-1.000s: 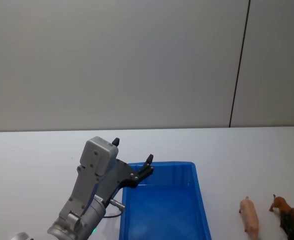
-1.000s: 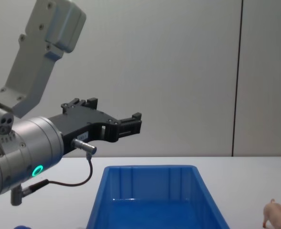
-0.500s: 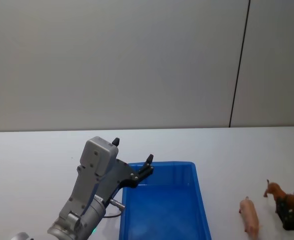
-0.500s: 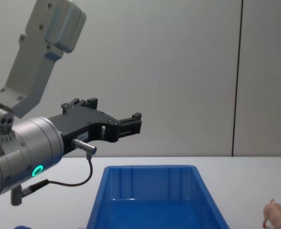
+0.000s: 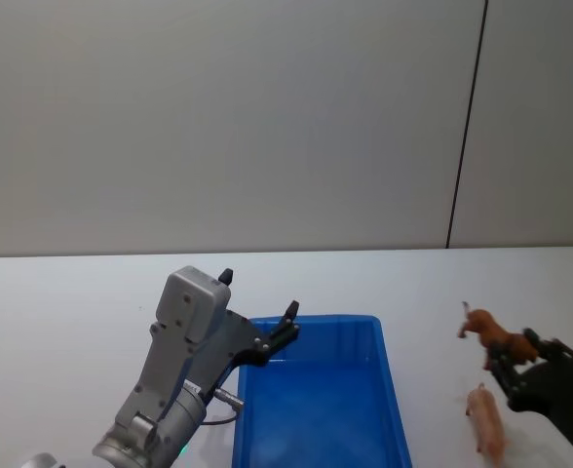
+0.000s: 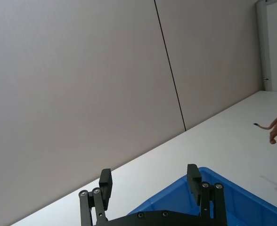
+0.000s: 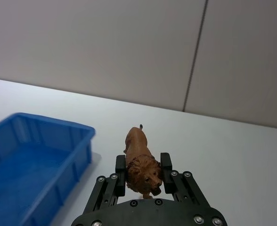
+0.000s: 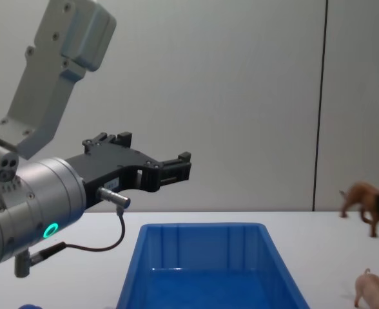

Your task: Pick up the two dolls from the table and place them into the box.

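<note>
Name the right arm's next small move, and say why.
Probably carry the brown lion leftward over the box: the right gripper is shut on it, above the table, right of the box's rim. The left gripper hovers open near the box's left rim.

Bright and even, soft and diffuse all round. Faint shadow on table (image 7: 232,155) just beside box (image 7: 75,162). Pale sheen off box floor. Back wall (image 5: 267,117) flatly lit.
</note>
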You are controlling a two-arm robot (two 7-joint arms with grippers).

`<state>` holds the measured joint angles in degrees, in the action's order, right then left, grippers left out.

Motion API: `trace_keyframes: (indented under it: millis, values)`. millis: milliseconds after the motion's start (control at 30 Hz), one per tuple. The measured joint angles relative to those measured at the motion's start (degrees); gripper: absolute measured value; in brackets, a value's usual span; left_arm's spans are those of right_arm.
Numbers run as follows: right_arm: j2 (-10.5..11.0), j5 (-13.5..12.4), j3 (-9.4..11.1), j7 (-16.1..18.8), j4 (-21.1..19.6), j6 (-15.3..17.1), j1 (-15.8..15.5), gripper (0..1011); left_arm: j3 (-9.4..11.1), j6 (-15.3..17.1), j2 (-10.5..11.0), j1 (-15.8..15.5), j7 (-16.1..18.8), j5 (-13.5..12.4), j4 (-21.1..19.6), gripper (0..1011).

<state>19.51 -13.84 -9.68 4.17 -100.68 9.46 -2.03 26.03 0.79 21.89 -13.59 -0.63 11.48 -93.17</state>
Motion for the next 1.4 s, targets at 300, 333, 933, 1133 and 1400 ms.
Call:
trace_keyframes:
  millis: [300, 333, 933, 1133, 1400]
  values:
    - [-2.54, 0.36, -1.78, 6.16, 1.17, -0.96, 3.23, 422, 0.00, 0.00, 0.00, 0.00, 0.00, 0.00, 0.00, 1001]
    - [-2.99, 0.38, -2.08, 7.15, 1.60, -1.08, 3.79, 422, 0.00, 0.00, 0.00, 0.00, 0.00, 0.00, 0.00, 1001]
    - [-8.36, 0.63, -5.69, 16.98, 9.06, -1.77, 10.24, 544, 0.00, 0.00, 0.00, 0.00, 0.00, 0.00, 0.00, 1001]
    - [-9.34, 0.87, -6.29, 17.49, 10.80, -1.31, 11.43, 745, 0.00, 0.00, 0.00, 0.00, 0.00, 0.00, 0.00, 1001]
    - [-9.51, 1.45, -6.42, 15.47, 11.13, -0.65, 11.58, 967, 0.00, 0.00, 0.00, 0.00, 0.00, 0.00, 0.00, 1001]
